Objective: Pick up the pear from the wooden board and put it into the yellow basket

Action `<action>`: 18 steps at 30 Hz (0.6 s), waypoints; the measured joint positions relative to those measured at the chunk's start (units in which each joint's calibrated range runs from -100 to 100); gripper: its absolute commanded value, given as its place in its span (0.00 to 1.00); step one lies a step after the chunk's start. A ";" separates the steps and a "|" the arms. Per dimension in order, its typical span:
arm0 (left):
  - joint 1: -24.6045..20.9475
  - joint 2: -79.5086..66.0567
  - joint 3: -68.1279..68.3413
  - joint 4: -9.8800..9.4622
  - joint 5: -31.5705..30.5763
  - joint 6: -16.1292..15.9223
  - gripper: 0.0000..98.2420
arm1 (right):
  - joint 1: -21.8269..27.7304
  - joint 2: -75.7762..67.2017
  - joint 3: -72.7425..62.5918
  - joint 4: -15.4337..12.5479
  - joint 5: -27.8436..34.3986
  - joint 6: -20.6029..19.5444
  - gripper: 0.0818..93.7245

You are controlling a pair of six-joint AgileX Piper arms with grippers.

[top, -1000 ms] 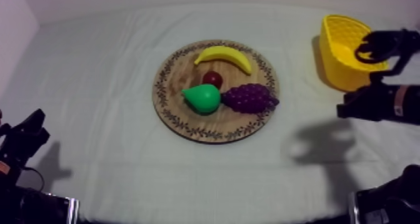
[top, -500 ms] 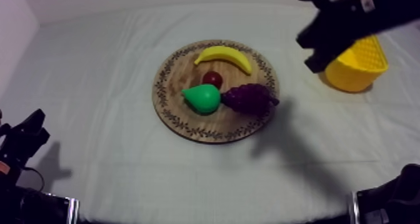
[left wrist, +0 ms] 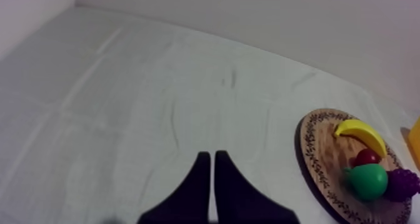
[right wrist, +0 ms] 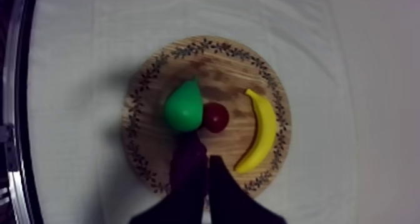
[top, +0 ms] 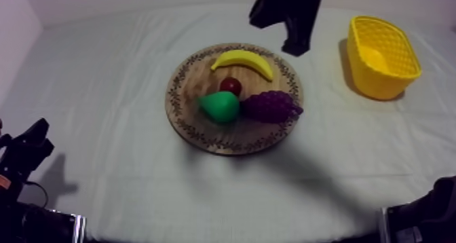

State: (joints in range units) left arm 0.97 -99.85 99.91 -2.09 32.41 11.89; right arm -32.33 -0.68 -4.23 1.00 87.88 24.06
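Pear (top: 220, 106) is sitting mid-frame on the wooden board (top: 203, 134), ungrasped; yellow basket (top: 383, 55) is waiting at upper right. I'm hovering my right gripper (top: 296, 45) top centre, fingers together; left gripper (top: 37, 134), also together, is idling lower left. Whole pick-and-place is remaining.

A lab-like test bench: a table draped in grey-white cloth (top: 102, 123), bare pale wall (left wrist: 281, 20) behind, toy fruit (top: 270, 106) on a round wooden board with a patterned rim (top: 193, 79).

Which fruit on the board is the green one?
The pear, the only green fruit on the wooden board; the banana is yellow, the bunch of grapes purple, the small red fruit red.
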 measured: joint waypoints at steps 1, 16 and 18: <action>0.00 0.00 0.00 0.00 0.00 0.00 0.00 | -0.08 0.80 -0.65 0.00 0.00 -0.18 0.03; 0.00 0.00 0.00 0.00 0.00 0.00 0.00 | -1.12 6.70 -2.03 -0.21 1.65 -0.73 0.41; 0.00 0.00 0.00 0.00 0.00 0.00 0.00 | -1.27 7.19 -2.03 0.03 1.99 -0.80 0.47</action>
State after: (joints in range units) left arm 0.97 -99.85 99.91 -2.09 32.41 11.89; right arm -33.60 6.51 -6.27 1.04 89.87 23.26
